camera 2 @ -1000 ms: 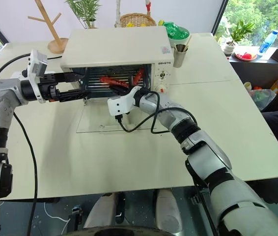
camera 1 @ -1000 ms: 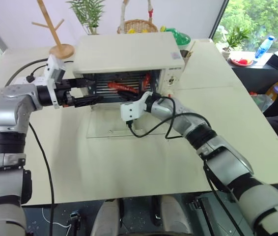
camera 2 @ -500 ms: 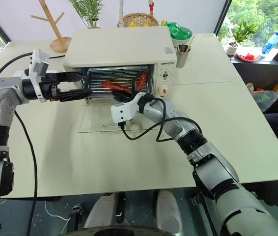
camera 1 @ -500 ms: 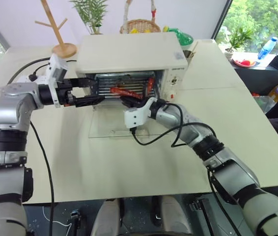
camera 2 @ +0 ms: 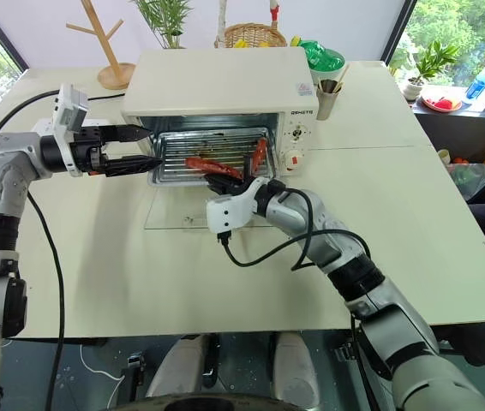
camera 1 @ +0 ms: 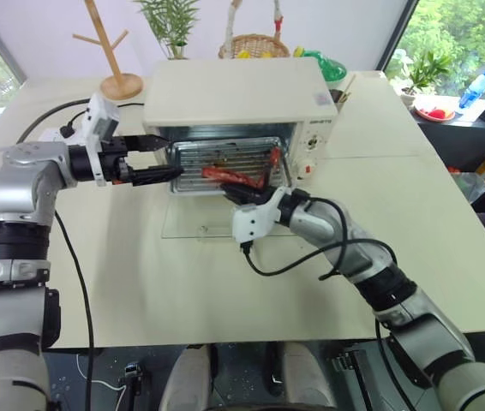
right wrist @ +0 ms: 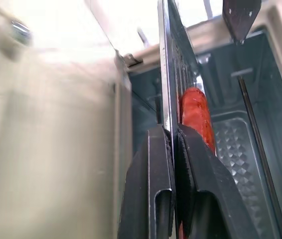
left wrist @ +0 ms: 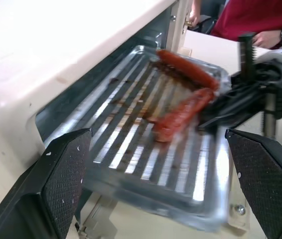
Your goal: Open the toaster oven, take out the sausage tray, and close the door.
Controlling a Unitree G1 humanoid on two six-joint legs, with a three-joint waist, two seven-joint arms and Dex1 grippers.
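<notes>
Here the right end effector point(camera 2: 236, 183) is pinching the front rim of the shiny rectangular metal sausage tray point(camera 1: 225, 159), which is now protruding further from the boxy cream-white toaster oven point(camera 1: 242, 98) than a second ago. The clear glass door point(camera 1: 195, 224) is lying flat open on the pale worktop point(camera 1: 140, 282). The left end effector point(camera 1: 172, 157) is waiting wide open beside the tray. Full removal and door closing are remaining.

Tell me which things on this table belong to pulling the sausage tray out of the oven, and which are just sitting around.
Job:
toaster oven
door, folded down flat
sausage tray
right hand, clamped on the tray's front edge
left hand, open beside the oven

Lying about:
wooden mug tree
wicker basket
metal cup
potted plant
</notes>
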